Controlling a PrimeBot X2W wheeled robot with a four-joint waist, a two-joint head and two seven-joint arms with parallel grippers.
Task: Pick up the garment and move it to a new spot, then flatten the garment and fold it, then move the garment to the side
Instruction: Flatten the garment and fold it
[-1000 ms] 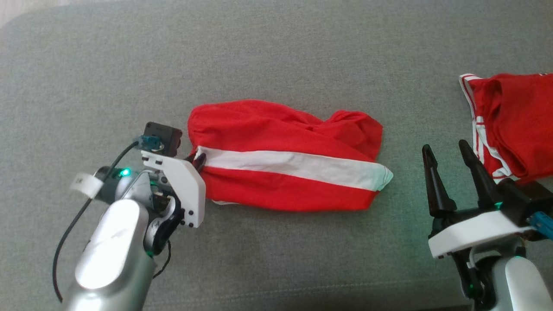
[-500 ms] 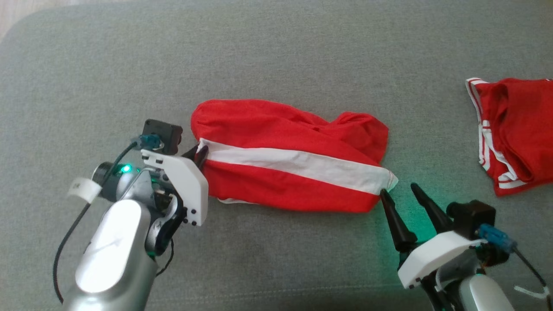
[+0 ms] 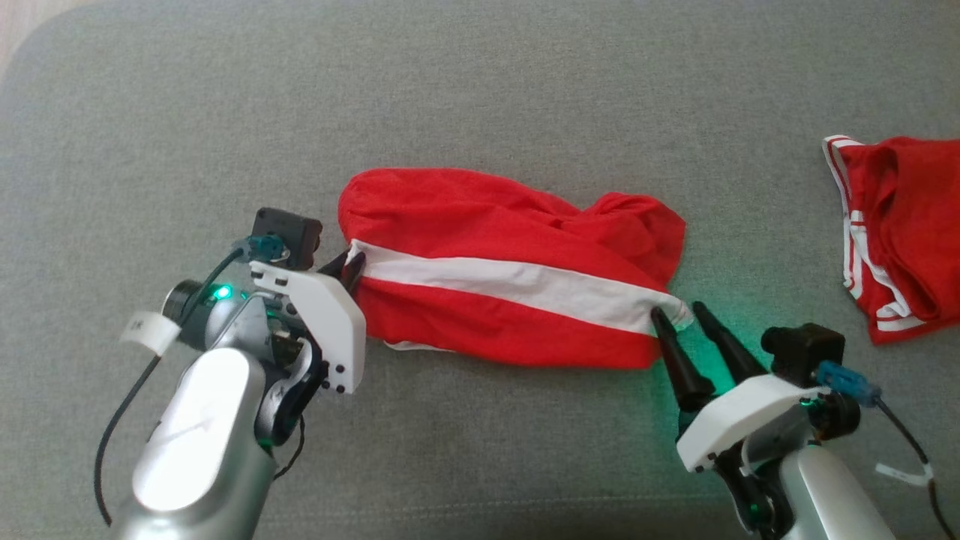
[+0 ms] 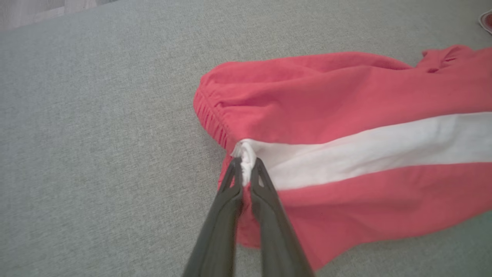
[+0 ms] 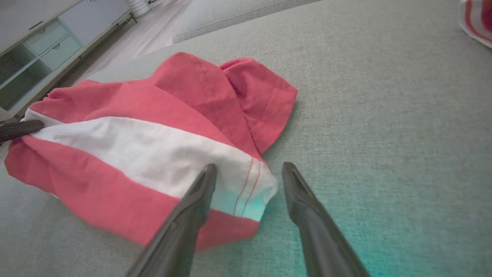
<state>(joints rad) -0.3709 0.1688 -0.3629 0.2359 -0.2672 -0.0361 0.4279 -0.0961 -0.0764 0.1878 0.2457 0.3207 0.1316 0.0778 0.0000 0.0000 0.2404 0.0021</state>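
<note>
Grey fabric surface point(image 3: 480, 90): red garment point(image 3: 510, 300) lies crumpled at centre. Left claw point(image 3: 351, 264) pinched tight on waistband end of white stripe. Right claw point(image 3: 677, 309) spread wide, straddling hem corner, gripping nothing. Push deeper over hem, close firmly, lift both ends level.

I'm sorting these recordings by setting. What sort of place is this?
Probably a home living room: the work lies on a grey upholstered cushion, like a sofa or ottoman, and the right wrist view shows a pale drawer cabinet on a wood-look floor.
</note>
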